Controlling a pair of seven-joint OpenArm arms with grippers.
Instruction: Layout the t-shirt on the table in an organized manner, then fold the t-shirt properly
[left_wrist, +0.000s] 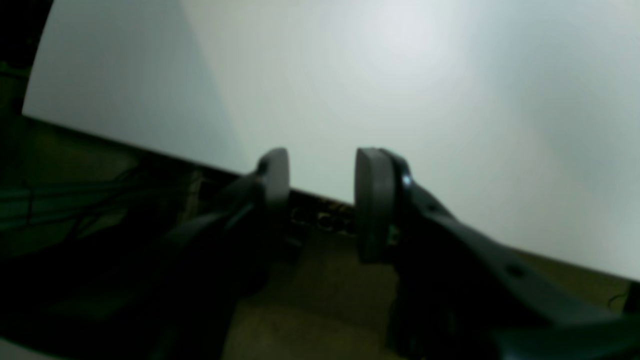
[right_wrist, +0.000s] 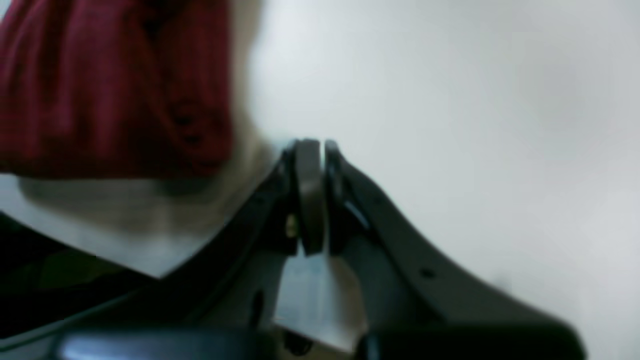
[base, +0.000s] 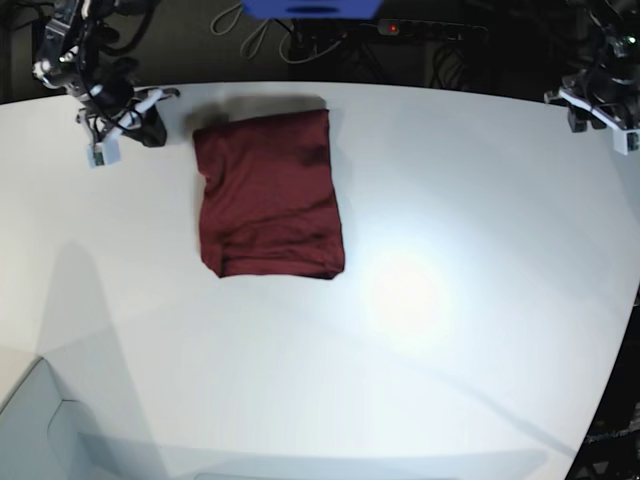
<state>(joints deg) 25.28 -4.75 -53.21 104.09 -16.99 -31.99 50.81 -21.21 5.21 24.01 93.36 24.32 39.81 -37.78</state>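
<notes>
We find the t-shirt folded into a compact maroon rectangle on the far left part of the table. Left gripper sits at the far right edge, jaws partly apart, nothing between them. Right gripper is pressed closed and empty, just beside the shirt's edge. Risks as we judge them: the near hem looks slightly uneven, so the fold may relax; an arm sweeping past could drag the cloth.

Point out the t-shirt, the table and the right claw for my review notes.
t-shirt (base: 270, 195): base view, middle of the folded maroon cloth.
table (base: 450, 380): base view, bare white top right of the shirt.
right claw (right_wrist: 317, 150): right wrist view, tips of the closed fingers.
</notes>
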